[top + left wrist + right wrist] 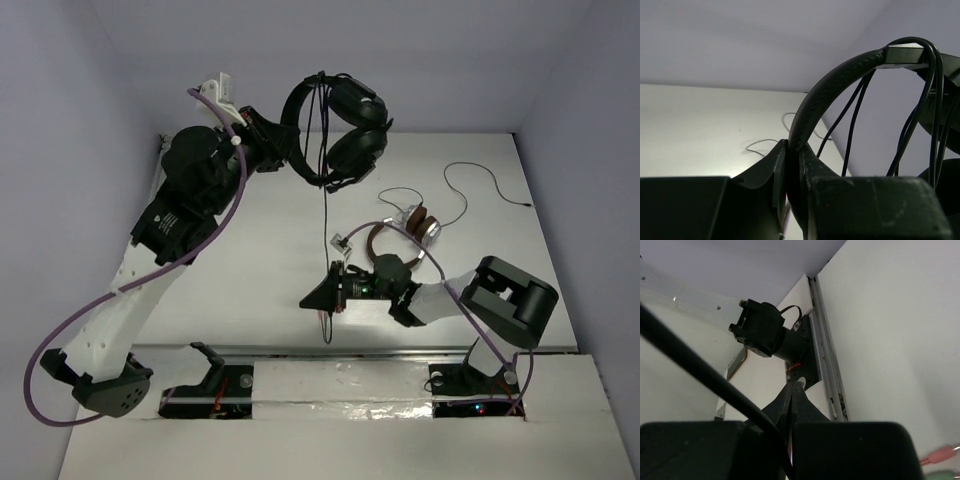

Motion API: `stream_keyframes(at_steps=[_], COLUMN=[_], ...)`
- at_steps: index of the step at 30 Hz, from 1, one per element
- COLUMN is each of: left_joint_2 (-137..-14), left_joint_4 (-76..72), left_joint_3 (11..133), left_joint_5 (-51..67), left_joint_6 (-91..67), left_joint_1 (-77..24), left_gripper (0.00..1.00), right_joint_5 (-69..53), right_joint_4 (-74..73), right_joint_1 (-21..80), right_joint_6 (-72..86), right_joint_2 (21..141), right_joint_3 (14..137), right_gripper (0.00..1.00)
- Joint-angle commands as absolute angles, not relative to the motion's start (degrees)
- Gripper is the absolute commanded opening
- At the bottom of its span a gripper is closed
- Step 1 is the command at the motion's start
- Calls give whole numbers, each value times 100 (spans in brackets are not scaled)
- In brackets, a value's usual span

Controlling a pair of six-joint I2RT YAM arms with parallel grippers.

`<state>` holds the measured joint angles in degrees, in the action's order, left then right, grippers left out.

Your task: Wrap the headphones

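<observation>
The black headphones (338,125) hang in the air at the back of the table, and my left gripper (272,150) is shut on their headband (812,107). Loops of the thin black cable (932,85) lie over the top of the band. From there the cable (324,215) drops straight down to my right gripper (310,299), which is shut on it low over the table. In the right wrist view the cable (700,372) runs into the closed jaws (792,386). A pink plug (939,455) hangs in the air from the cable, and the reddish cable end (325,336) hangs below the gripper.
Brown-banded headphones with silver earcups (408,232) lie on the table just behind my right gripper, their thin cable (480,190) trailing to the back right. A metal rail (350,352) runs along the near table edge. Walls close in on the left and right.
</observation>
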<state>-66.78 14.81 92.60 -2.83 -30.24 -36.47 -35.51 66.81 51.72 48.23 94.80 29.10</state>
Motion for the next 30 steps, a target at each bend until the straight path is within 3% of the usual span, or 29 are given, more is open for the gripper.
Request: stream_keyframes(at_steps=[1, 7, 13, 19, 22, 30], left_joint_2=[-6794, -7092, -7418, -7383, -7260, -6830], left_joint_4=[669, 580, 1149, 2011, 2389, 2935], left_joint_3=[9124, 8588, 8175, 7482, 7068, 6206], left_joint_5=[-1403, -3055, -3743, -3858, -3780, -2858], left_joint_6=[-3190, -2813, -2506, -2426, -2321, -1952], left_joint_1=[-3560, -3560, -3560, -3717, -3919, -4482], left_gripper=[0, 0, 0, 0, 0, 0], right_joint_5=[-2990, -2007, -952, -247, 717, 1942], right_joint_4=[6418, 3985, 795, -1685, -2783, -3709], right_joint_1=[5658, 6740, 7742, 7849, 7849, 7472], right_joint_6=[4825, 4413, 3842, 3253, 2805, 2022], right_joint_2=[9176, 8308, 7411, 6733, 6645, 6372], right_joint_3=[2856, 3286, 4454, 5788, 6422, 7233], right_gripper=[0, 0, 0, 0, 0, 0])
